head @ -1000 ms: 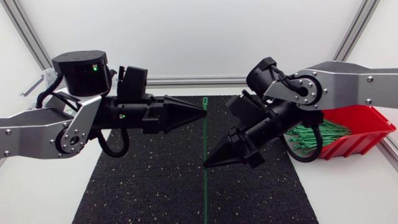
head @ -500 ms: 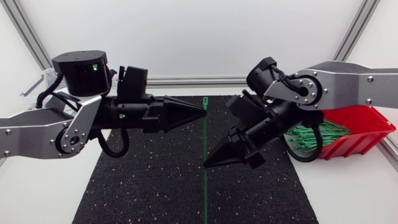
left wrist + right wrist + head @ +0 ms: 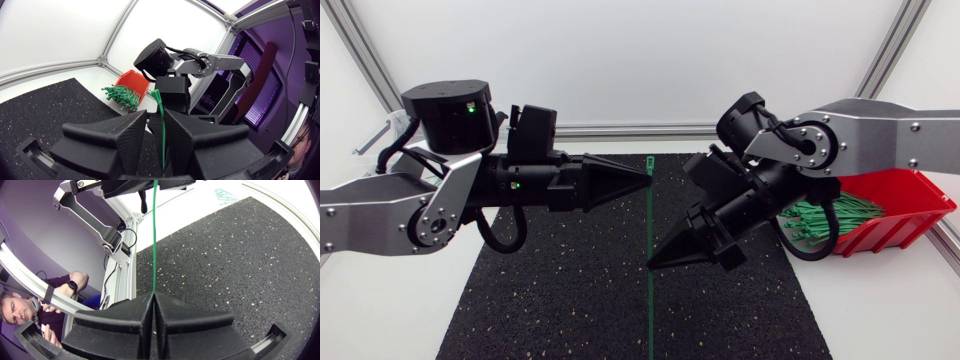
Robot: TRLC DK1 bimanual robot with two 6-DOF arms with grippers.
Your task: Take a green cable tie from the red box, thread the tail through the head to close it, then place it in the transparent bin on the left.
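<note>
A white surface (image 3: 380, 320) carries a black, pale-speckled mat (image 3: 570, 300) down its middle. White walls (image 3: 620, 60) close it in behind and at both sides, joined by aluminium rails (image 3: 620, 130). The light is bright and even.

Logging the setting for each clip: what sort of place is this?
Probably a lab robot workcell: a white table edged with aluminium rails, a black speckled mat, a red box of green cable ties, and two arms whose left gripper and right gripper pinch one green cable tie.
</note>
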